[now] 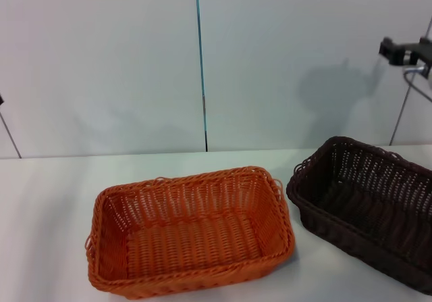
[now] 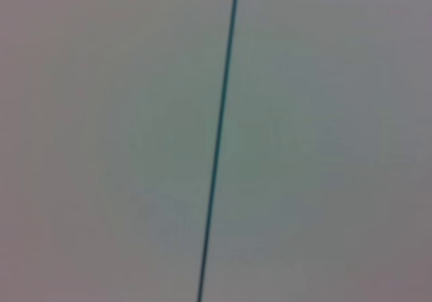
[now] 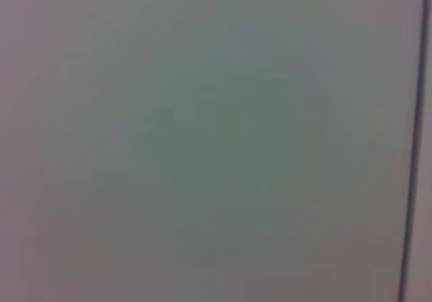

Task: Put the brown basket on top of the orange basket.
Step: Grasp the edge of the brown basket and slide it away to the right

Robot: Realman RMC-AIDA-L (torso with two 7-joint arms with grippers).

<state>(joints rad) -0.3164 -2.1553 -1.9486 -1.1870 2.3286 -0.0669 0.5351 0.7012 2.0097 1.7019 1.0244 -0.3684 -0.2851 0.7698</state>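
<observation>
We see the orange basket (image 1: 191, 231) sitting upright on the white desk (image 1: 47, 207) near the centre of the head view, its open mouth facing up. Just beside it, toward the robot's right, the brown basket (image 1: 368, 204) rests on the same desk, also upright and angled slightly, its far end cut off by the frame's edge. A narrow strip of desk separates the two; they do not touch.

High at the right edge of the head view we make out a dark piece of the right tool (image 1: 405, 51), raised well above the brown basket against the pale wall (image 1: 101, 59). We cannot tell whether it is spread or pressed together. The left tool does not appear.

Both wrist views show us only blank wall, the left one crossed by a thin teal seam (image 2: 219, 140), which the head view also shows running up the wall behind the baskets.
</observation>
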